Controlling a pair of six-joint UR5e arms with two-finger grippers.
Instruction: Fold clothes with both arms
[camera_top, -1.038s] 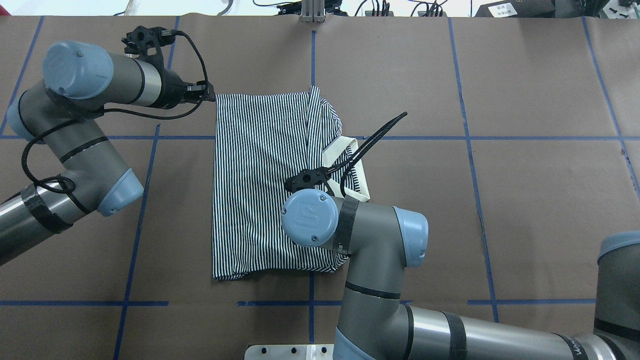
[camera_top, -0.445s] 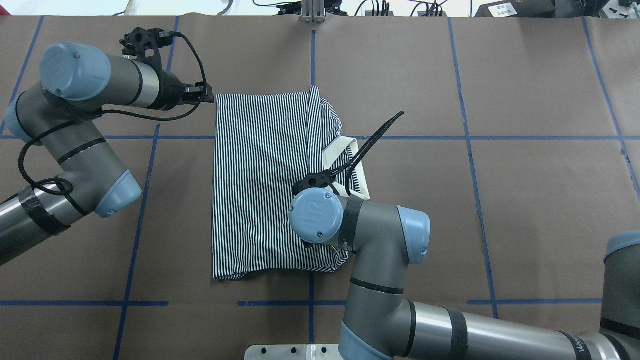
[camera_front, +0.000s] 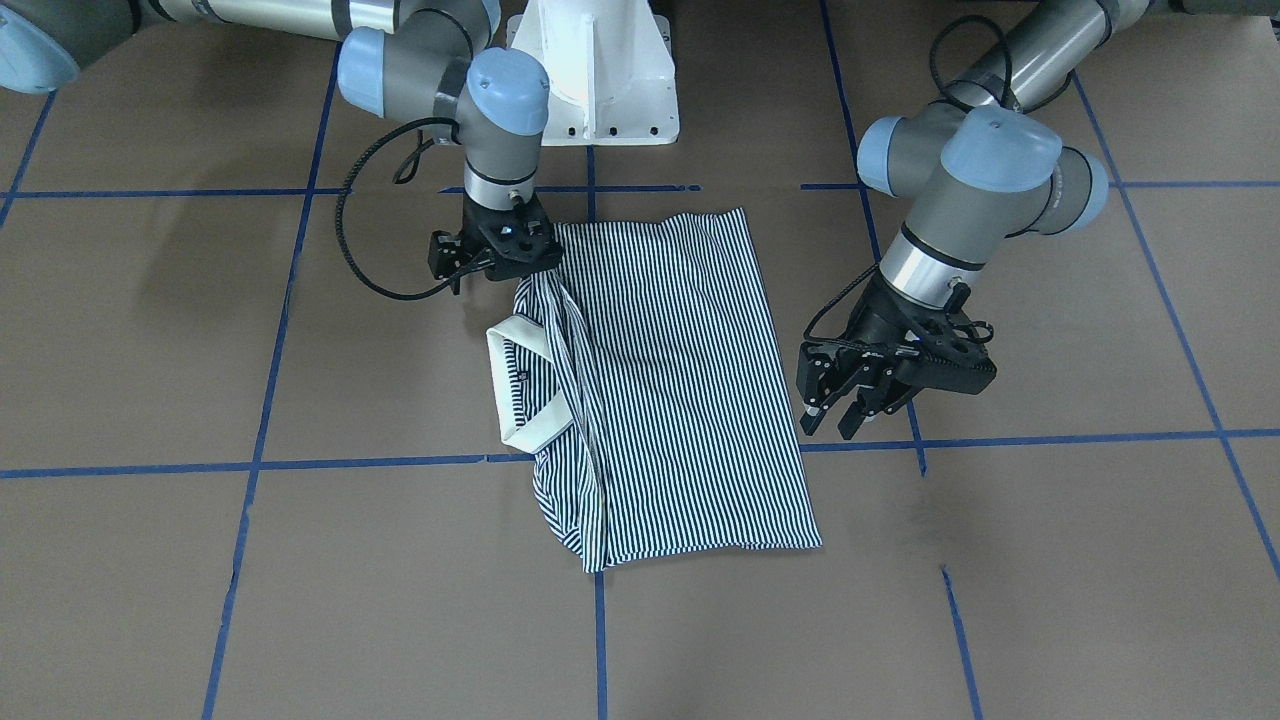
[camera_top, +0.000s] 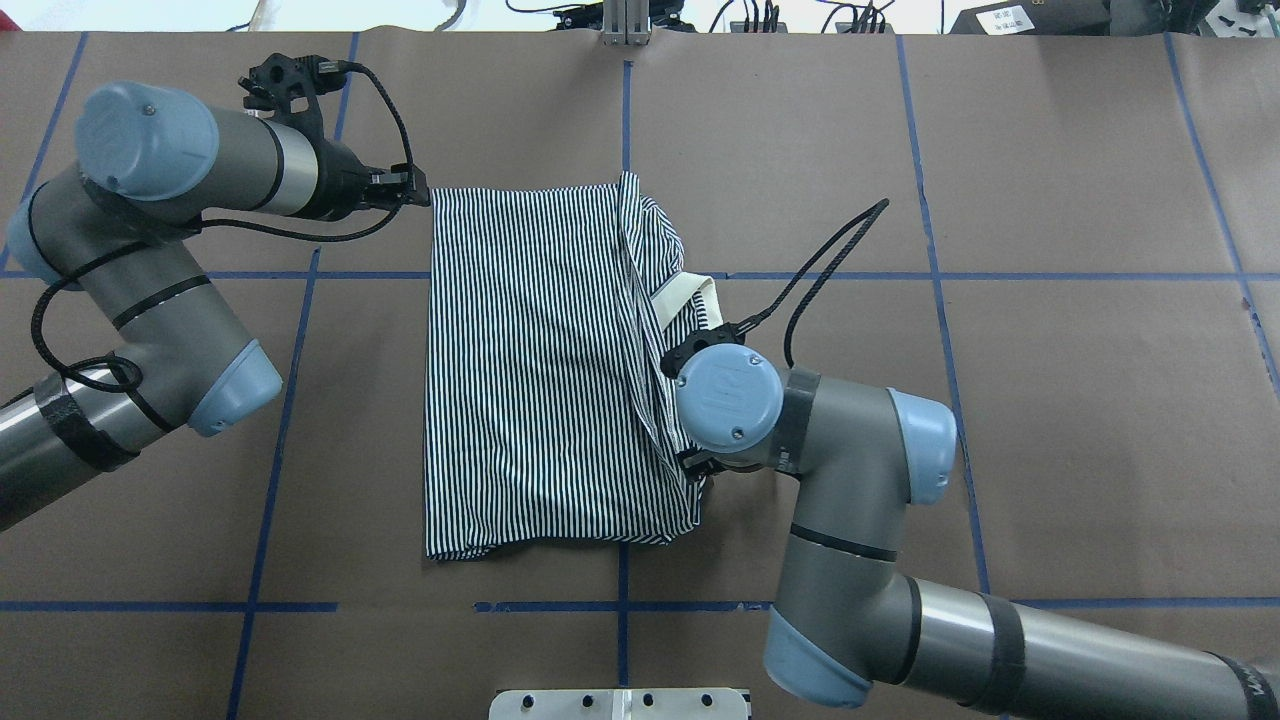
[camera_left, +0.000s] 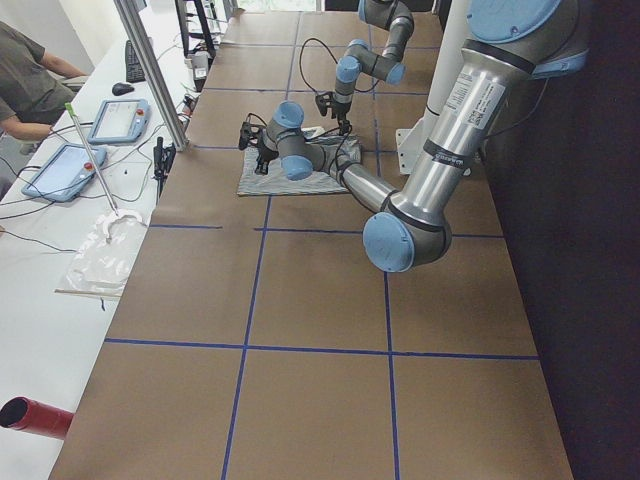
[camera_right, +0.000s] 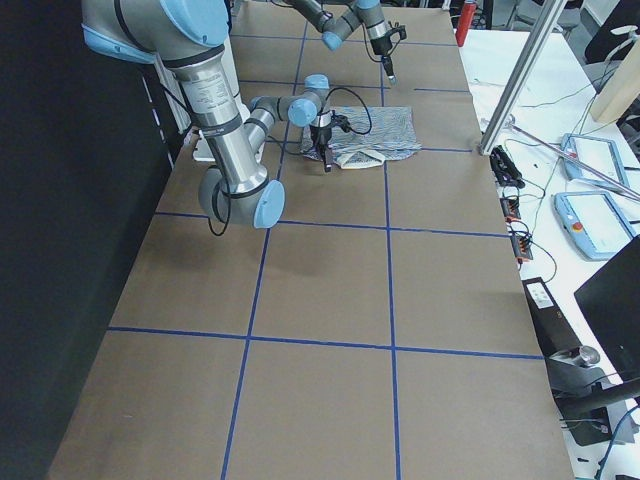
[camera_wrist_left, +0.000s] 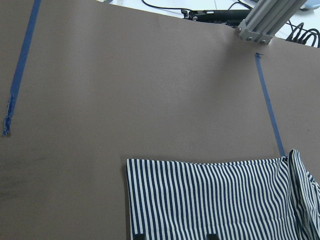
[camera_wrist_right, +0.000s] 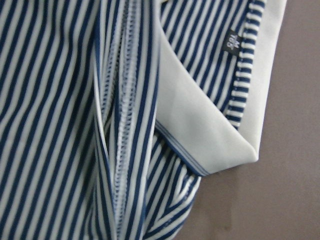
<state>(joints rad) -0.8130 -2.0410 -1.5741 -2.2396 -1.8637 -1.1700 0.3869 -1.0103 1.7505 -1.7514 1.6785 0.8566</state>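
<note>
The striped polo shirt lies folded lengthwise on the brown table, its cream collar at the right edge. It also shows in the front view. My left gripper is open and empty, just off the shirt's far-left corner. In the left wrist view its fingertips show against the shirt's stripes. My right gripper stands at the shirt's right edge near the collar and is open and empty. Its fingers are hidden in the overhead view.
The white pedestal base stands at the robot's side of the table. Blue tape lines cross the table. An aluminium post rises at the far edge. Tablets and a seated person are beyond the far edge.
My right arm has moved right, from over the shirt's middle to its right edge, and a ridge of fabric has shifted right too. The left arm has hardly moved.
</note>
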